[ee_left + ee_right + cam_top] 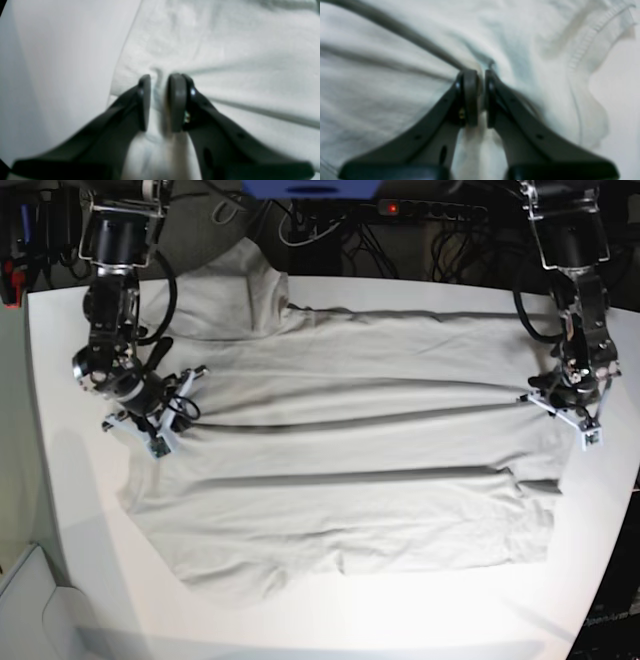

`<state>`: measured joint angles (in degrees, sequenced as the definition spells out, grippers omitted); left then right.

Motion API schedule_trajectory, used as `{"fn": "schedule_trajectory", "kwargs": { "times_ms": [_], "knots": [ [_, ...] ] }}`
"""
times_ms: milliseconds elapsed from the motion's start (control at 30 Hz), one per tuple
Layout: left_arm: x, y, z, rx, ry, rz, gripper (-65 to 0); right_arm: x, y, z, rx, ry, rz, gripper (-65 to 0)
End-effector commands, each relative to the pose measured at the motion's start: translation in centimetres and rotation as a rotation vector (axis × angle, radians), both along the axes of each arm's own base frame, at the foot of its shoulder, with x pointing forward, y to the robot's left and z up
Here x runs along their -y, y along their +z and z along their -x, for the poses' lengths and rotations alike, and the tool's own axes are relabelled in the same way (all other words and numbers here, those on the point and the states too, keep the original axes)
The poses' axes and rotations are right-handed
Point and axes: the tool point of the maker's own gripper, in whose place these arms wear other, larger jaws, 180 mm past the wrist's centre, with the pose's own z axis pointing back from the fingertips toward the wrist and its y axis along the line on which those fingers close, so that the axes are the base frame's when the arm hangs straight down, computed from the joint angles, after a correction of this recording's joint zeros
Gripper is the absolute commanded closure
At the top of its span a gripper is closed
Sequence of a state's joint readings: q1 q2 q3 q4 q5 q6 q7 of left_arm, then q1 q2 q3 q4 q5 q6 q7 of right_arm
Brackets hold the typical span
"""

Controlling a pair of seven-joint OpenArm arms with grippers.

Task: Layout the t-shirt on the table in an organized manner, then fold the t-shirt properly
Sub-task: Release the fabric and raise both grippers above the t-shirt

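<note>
Grey-beige cotton covers most of the glossy white table (60, 510): the t-shirt (350, 480) lies spread across it, long creases running between the two arms. The left hand (160, 80) sits at the shirt's edge on the base view's right side, its dark fingers (177, 100) nearly together and clamped on a pinched ridge of cloth, bare table just beside it. The right hand (481, 75) is at the opposite edge, fingers (470, 97) pressed close on a gathered fold, with a stitched hem (590, 37) lying near it and taut wrinkles fanning out from the grip.
</note>
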<state>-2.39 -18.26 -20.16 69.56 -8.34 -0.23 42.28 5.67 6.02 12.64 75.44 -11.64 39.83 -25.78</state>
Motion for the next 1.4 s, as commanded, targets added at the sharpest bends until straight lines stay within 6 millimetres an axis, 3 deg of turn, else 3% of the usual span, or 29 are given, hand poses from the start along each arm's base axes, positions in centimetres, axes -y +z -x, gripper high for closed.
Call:
{"fn": "schedule_trajectory", "kwargs": {
  "times_ms": [0, 167, 467, 700, 867, 933, 1100, 1267, 1367],
  "knots": [
    [-0.2, -1.5, 2.7, -0.129, 0.014, 0.003, -13.6, 0.6, 1.3, -1.0, 0.034, 0.002, 0.022, -4.8],
    [0.5, 0.9, 0.9, -0.050, -0.015, -0.016, -13.6, 0.8, 1.6, -1.2, 0.041, 0.001, 0.030, -4.8],
    [1.4, 4.6, 0.0, 0.056, -0.059, -0.058, -13.6, 0.0, 6.6, -0.9, 0.187, 0.022, 0.073, -5.1],
    [1.4, 6.6, 0.6, 0.063, -0.071, -0.088, -13.7, 0.0, 7.8, 0.7, 0.189, 0.019, 0.123, -5.2],
    [-1.2, 9.1, 2.3, 0.061, 0.034, -0.084, -14.7, 2.0, 8.0, 2.1, 0.108, -0.036, 0.210, -6.7],
    [-2.2, 9.2, 3.7, 0.041, 0.075, -0.082, -20.8, 3.4, 8.4, 2.7, 0.096, -0.084, 0.231, -10.2],
    [-2.7, 9.7, 6.3, 0.018, 0.072, -0.124, -46.8, 7.1, 9.7, 4.4, 0.081, -0.257, 0.240, -22.9],
    [-1.8, 9.2, 7.9, -0.070, -0.117, -0.181, -49.8, 10.4, 8.5, 7.9, -0.039, -0.379, 0.279, -35.4],
    [-1.8, 8.8, 8.7, -0.132, -0.218, -0.213, -52.3, 10.4, 7.1, 9.8, -0.091, -0.397, 0.272, -38.5]
  ]
}}
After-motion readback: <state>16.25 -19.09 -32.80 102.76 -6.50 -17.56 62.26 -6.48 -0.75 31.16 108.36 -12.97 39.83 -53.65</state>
